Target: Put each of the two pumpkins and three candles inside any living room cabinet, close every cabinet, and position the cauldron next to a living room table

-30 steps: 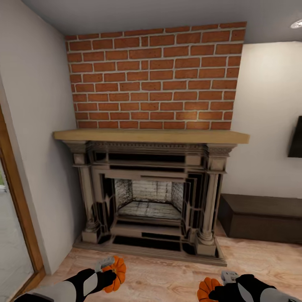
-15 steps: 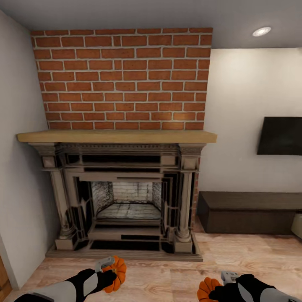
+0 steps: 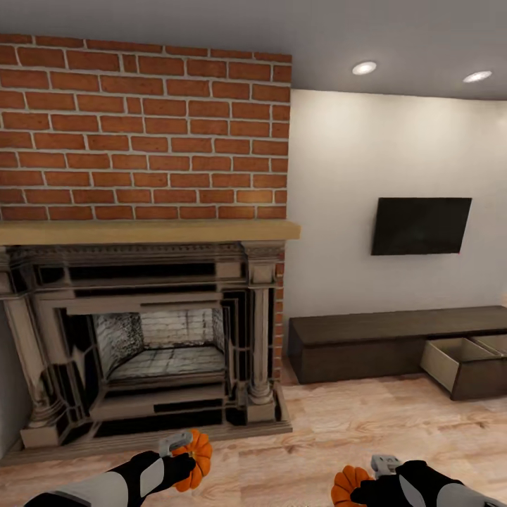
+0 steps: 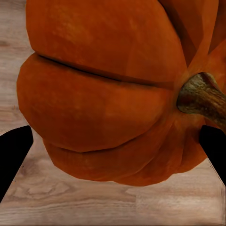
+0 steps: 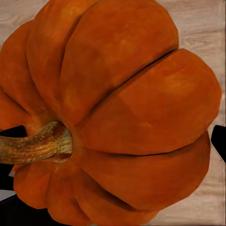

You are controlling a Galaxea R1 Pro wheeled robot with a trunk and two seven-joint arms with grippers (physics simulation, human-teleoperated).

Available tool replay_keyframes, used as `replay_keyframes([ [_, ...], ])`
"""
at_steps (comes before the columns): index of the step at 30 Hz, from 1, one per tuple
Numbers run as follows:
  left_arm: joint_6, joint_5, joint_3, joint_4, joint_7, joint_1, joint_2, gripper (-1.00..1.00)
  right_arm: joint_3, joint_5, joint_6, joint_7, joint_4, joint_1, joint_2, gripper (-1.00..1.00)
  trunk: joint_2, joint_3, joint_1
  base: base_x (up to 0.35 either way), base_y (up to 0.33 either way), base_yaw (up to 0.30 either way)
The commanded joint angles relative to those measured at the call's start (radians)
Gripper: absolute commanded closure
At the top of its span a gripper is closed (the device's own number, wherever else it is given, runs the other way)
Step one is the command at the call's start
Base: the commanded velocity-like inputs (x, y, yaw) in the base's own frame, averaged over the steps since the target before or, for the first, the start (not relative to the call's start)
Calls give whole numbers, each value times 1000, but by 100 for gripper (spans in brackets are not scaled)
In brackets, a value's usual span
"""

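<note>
Both jaws stayed clamped, left gripper (image 3: 184, 461) and right gripper (image 3: 362, 486) each on a ribbed orange pumpkin (image 3: 196, 459) (image 3: 348, 486); the view had swung right, revealing the dark-brown console's open drawer (image 3: 458, 362), a likely drop-off.

orange ribbed pumpkins (image 3: 197, 456) (brown stems), red-brick chimney (image 3: 141, 134)

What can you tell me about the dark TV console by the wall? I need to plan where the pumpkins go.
The cabinet is a long, low console of dark-brown wood, standing on the pale wooden floor against the white wall, under the wall-mounted TV and right of the fireplace. Its top looks bare. One drawer at its right part stands pulled out, showing a pale interior that looks empty; a second compartment of the same drawer shows at the picture's edge. Nothing touches it.
</note>
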Motion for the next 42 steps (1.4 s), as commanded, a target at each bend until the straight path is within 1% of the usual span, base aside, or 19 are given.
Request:
replay_keyframes([
  [1, 0, 10, -7, 3, -3, -2, 0, 100, 3, -12, 4, 3, -1, -1, -1, 100, -1, -1, 0, 0, -345, -294],
  [7, 0, 10, -7, 2, -3, -2, 0, 100, 3, -12, 4, 3, 0, -1, -1, 100, -1, 3, 0, 0, -345, -293],
  [11, 0, 10, -7, 2, -3, -2, 0, 100, 3, -14, 3, 4, 28, -1, -1, 100, -1, 6, 0, 0, -345, -275],
  [18, 0, 10, -7, 2, -3, -2, 0, 100, 3, -15, 1, 4, 34, -1, -1, 100, -1, 12, 0, 30, -344, -240],
  [28, -1, 10, -7, 2, -3, -2, 0, 100, 3, -15, -1, 4, 35, -1, -1, 100, -1, 13, 0, 167, -321, -22],
  [42, -3, 10, -7, 2, -3, -2, 0, 100, 3, -15, -1, 4, 35, -1, -1, 100, -1, 13, 0, 225, -280, 0],
])
